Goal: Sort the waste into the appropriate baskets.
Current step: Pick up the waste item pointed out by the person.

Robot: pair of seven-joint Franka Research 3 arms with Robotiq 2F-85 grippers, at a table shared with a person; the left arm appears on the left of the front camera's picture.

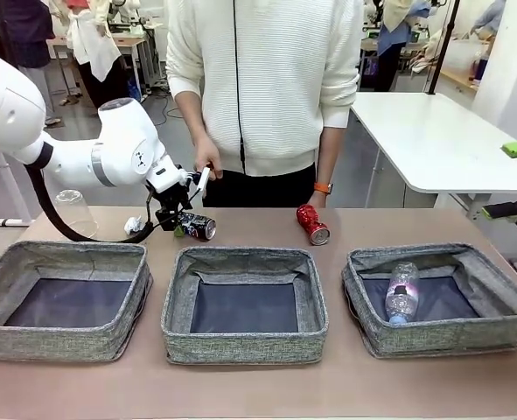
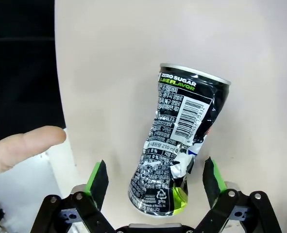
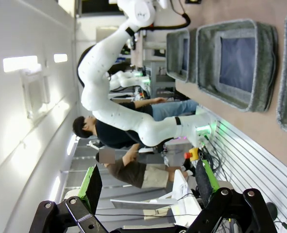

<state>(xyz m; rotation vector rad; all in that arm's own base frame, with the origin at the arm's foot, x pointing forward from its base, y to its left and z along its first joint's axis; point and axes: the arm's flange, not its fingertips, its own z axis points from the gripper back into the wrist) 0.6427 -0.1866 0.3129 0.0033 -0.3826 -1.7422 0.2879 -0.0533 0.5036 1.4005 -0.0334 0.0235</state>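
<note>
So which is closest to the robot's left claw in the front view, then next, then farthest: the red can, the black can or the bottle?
1. Black can, right at the open left claw.
2. Crushed red can, behind the middle basket's right corner.
3. Clear plastic bottle, lying inside the right basket.

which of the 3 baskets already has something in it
The right basket: a clear plastic bottle lies in it. The middle basket and left basket hold nothing.

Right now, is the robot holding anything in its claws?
No, nothing yet. The left gripper stands open around the black can's bottom end, pads not touching. The right gripper is open and empty.
</note>
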